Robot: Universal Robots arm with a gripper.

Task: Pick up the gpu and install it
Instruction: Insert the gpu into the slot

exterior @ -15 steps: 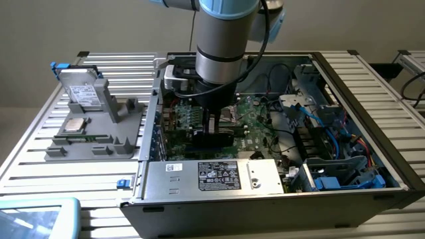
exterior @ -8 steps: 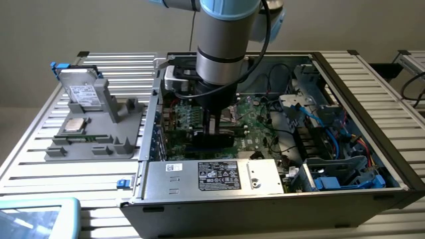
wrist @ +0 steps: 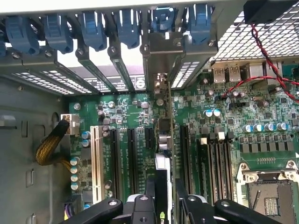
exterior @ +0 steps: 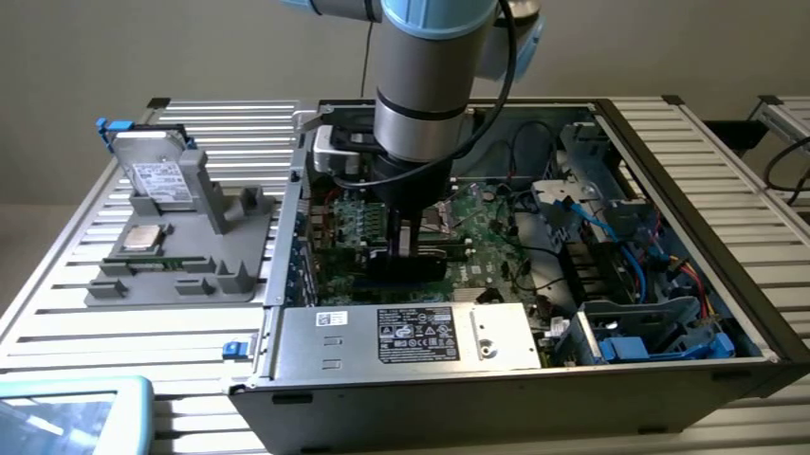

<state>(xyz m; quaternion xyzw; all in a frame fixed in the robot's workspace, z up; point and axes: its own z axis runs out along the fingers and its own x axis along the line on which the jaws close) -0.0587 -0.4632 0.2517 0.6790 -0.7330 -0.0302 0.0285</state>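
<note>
Currently the gripper is reaching down inside the open computer case, jaws narrowed onto the gpu and gripping it by its upper edge.
- The card is hanging upright and edge-on directly beneath the gripper, black cooler face showing in the exterior view, close over the motherboard.
- In the wrist view, the gpu is running straight ahead from between the fingers, lined up among the black expansion slots.
- Its silvery bracket is sitting at the far end, against the case's rear slot openings and under the blue clips.
- Cannot tell whether the card's lower edge is touching a slot.
- The power supply is lying just beyond the card, toward the case's near wall.
- The grey holder is standing on the slatted surface outside the case, well apart from the gripper, and is carrying a hard drive.
</note>
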